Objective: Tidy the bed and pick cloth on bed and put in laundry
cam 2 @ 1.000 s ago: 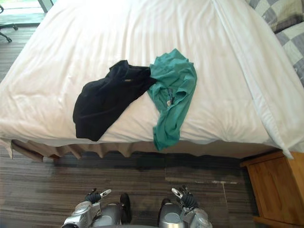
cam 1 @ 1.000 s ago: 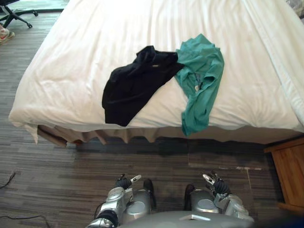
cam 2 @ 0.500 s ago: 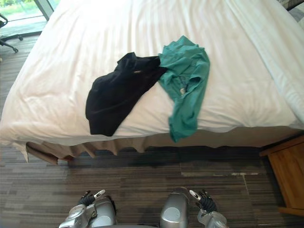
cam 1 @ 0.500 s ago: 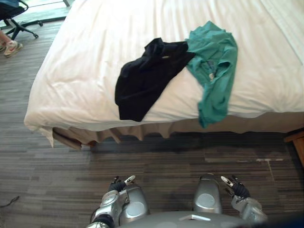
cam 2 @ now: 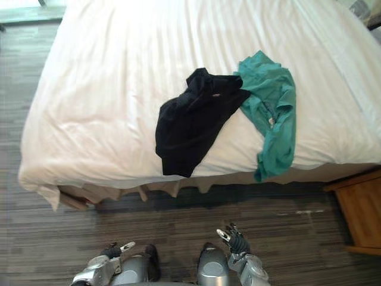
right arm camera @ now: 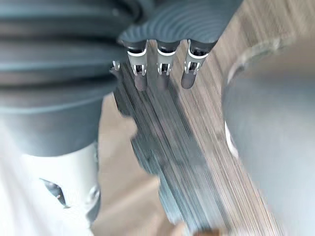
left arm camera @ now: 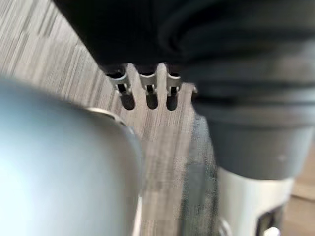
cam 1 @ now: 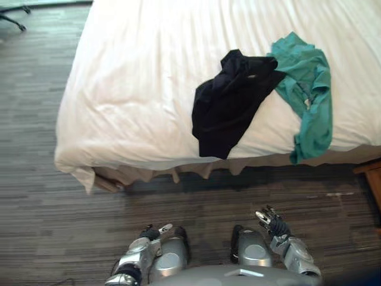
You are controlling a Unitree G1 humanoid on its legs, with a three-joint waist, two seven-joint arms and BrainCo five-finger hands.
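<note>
1. Black cloth point(cam 1: 229, 101) touches green cloth point(cam 1: 306, 89) near the bed's point(cam 1: 119, 89) foot edge; the green one droops over it.
2. Left hand point(cam 1: 152, 231) and right hand point(cam 1: 271, 220) hang above the floor point(cam 1: 59, 226), fingers point(left arm camera: 147, 96) relaxed, empty.
3. Wooden stand point(cam 2: 357, 211) by the bed's corner.

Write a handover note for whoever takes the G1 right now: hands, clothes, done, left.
Left hand: open, holding nothing, low over the floor in front of the robot.
Right hand: open, holding nothing, also low over the floor.
Black garment: crumpled on the bed near its foot edge, its top corner touching the green garment on its right. The green one's lower end hangs over the edge.
Done: nothing yet; neither garment is in a hand.
Left: close in on the bed, pick up both garments, put them in the laundry, tidy the bed.
</note>
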